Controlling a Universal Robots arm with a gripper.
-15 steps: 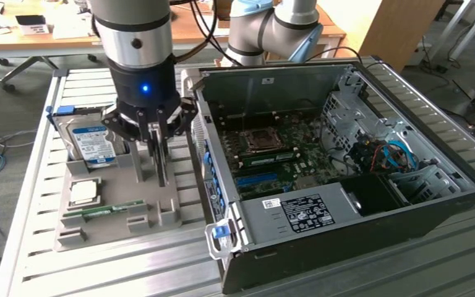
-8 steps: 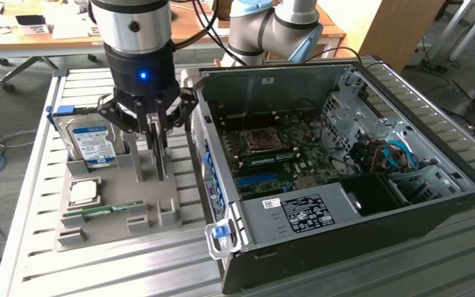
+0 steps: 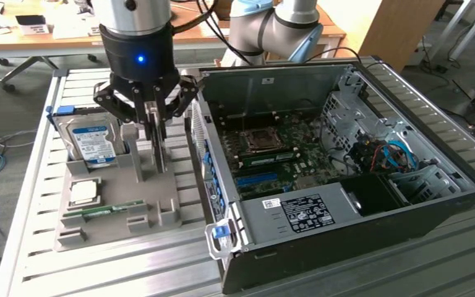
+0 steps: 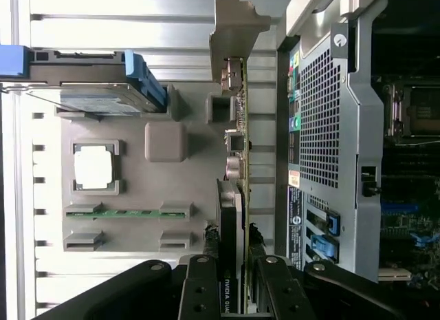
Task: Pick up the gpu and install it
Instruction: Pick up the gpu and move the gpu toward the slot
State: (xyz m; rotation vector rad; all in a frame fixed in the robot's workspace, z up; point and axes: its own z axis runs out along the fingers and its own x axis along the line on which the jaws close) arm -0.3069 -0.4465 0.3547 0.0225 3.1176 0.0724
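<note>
While poised over grey tray (image 3: 128, 189), pincer (image 4: 234, 239) narrowly clenched on upright gpu (image 4: 229, 203).

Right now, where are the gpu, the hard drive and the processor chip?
gpu (image 4: 231, 217): wrist view, on its dark cooler face.
hard drive (image 3: 93, 141): exterior view, on its blue-and-white label.
processor chip (image 3: 85, 192): exterior view, on its silver lid.

Gripper (image 3: 158, 137) closed on the gpu (image 3: 162, 159) — card upright, edge-on, over the grey fixture tray (image 3: 114, 238). Same tray: hard drive (image 3: 92, 143) standing in its slot, processor (image 3: 84, 192) and memory stick (image 3: 104, 211) lying flat. Open computer case (image 3: 345, 247) just beside, at the exterior view's right — motherboard (image 3: 271, 154) exposed.
</note>
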